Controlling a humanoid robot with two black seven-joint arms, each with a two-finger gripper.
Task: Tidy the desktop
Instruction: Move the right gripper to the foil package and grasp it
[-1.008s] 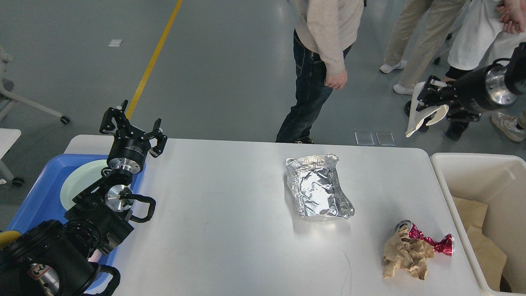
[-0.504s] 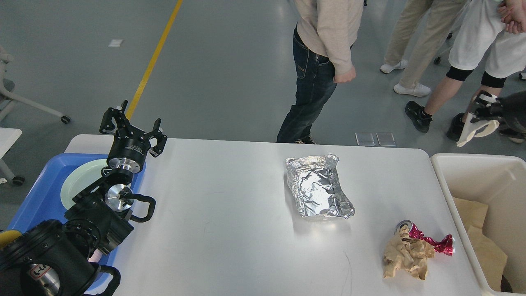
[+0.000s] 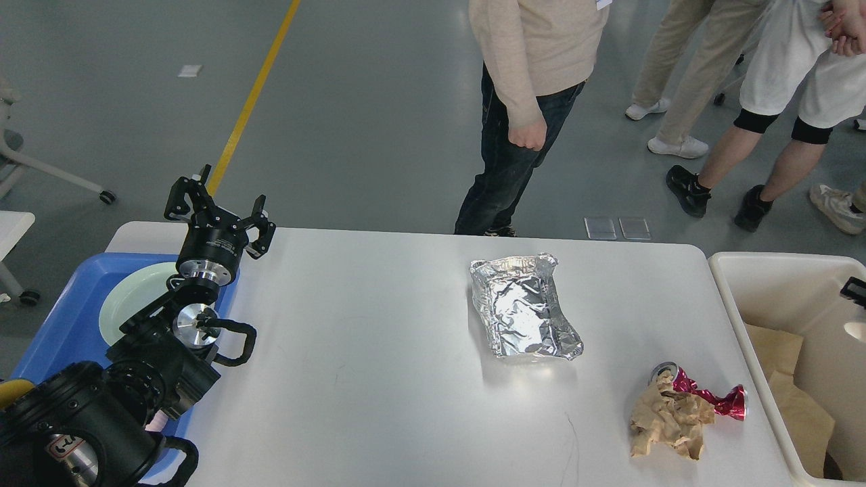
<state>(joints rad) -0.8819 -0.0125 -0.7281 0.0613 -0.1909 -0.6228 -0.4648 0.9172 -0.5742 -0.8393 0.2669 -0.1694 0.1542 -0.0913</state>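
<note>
The white desktop (image 3: 379, 379) holds a crumpled foil tray (image 3: 524, 314) right of the middle. Near the front right corner lie a crushed red can (image 3: 714, 400) and a wad of brown paper (image 3: 670, 425), touching each other. My left gripper (image 3: 222, 203) is open and empty, raised over the table's far left edge beside the blue tray. Of my right gripper, only a black tip (image 3: 854, 289) shows at the right edge, above the white bin. A bit of something white (image 3: 856, 330) sits just below it; its jaws are cut off by the frame.
A blue tray (image 3: 57, 331) with a pale green plate (image 3: 132, 304) sits at the left under my left arm. A white bin (image 3: 771, 287) holding brown paper stands to the right of the table. Several people stand beyond the far edge.
My right arm, carrying a white item, swung from the upper right down over the bin and almost out of view. My left arm stayed still. The person at the far edge shifted.
</note>
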